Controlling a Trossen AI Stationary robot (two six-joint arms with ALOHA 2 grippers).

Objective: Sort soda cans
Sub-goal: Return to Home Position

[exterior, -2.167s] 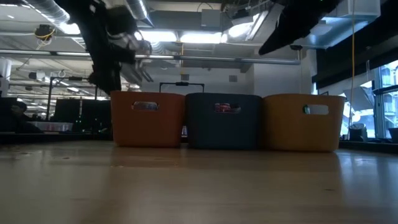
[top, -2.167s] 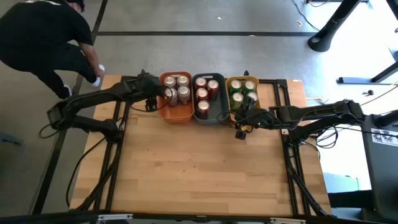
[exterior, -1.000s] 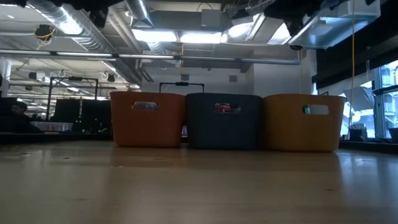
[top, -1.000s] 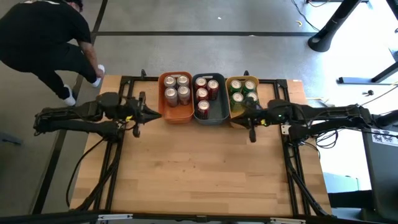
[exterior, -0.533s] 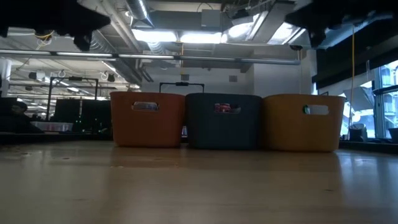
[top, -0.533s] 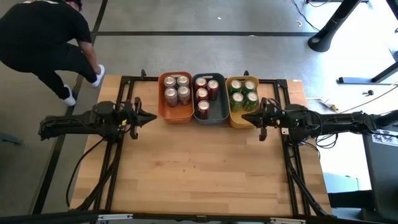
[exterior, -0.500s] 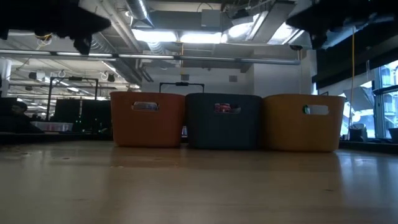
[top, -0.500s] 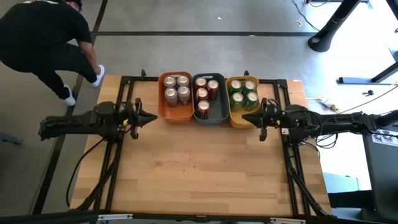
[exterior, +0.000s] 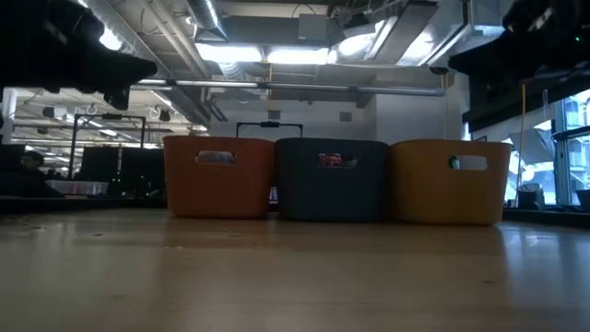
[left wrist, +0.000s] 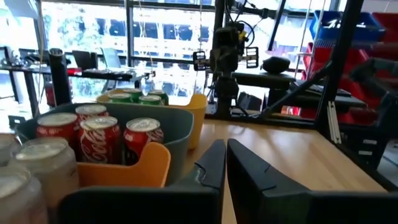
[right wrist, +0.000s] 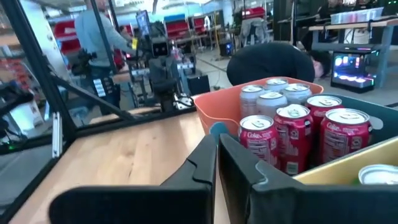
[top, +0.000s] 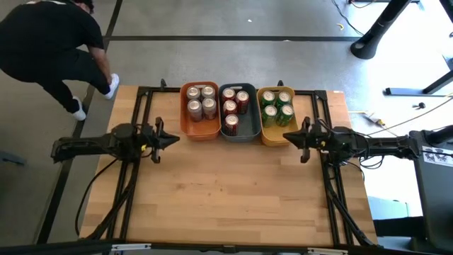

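Note:
Three bins stand in a row at the table's far middle. The orange bin (top: 200, 127) holds silver-grey soda cans (top: 201, 103). The blue-grey bin (top: 244, 127) holds red cans (top: 232, 108). The yellow bin (top: 272, 134) holds green cans (top: 277, 108). The cans stand upright on the bin floors. My left gripper (top: 175, 139) hangs shut and empty over the table, left of the orange bin. My right gripper (top: 288, 137) hangs shut and empty, just right of the yellow bin. The shut fingers show in the left wrist view (left wrist: 225, 163) and the right wrist view (right wrist: 216, 157).
A person in black (top: 49, 42) bends down beyond the table's far left corner. The bare wooden tabletop (top: 226, 191) stretches from the bins to the near edge. Black frame rails (top: 134, 177) run along both sides of the table.
My right gripper has drawn back from the yellow bin toward the table's right edge. My left gripper has shifted a little toward the near edge. My left gripper has come a little higher. The cans and bins have stayed still.

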